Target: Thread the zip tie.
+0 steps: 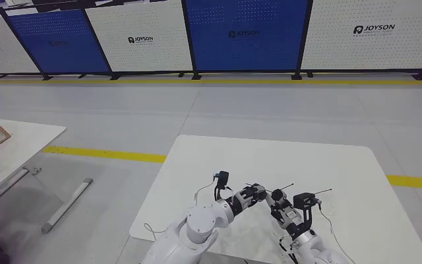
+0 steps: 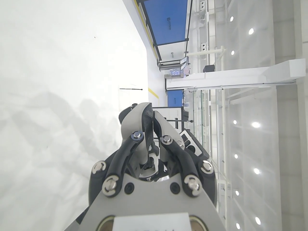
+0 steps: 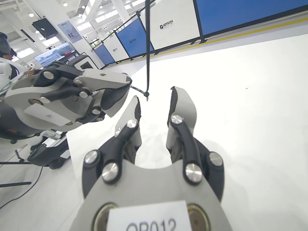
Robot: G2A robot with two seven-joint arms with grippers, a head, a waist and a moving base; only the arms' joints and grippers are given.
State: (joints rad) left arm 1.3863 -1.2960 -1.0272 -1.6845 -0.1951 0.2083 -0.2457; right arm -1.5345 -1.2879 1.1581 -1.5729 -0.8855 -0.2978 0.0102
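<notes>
A black zip tie is pinched at its head end by my left gripper, which is shut on it. Its long strap sticks out past the fingers over the white table. My right gripper is open just beside the tie's head, one fingertip on each side of the gap, touching nothing. From above, both grippers meet over the middle of the table, the left gripper and the right gripper, with the strap pointing away. The left wrist view has its fingers pressed together.
A second black zip tie lies flat on the table to the right of the arms, also seen as a thin line. Blue and white partition panels stand beyond the floor behind the table.
</notes>
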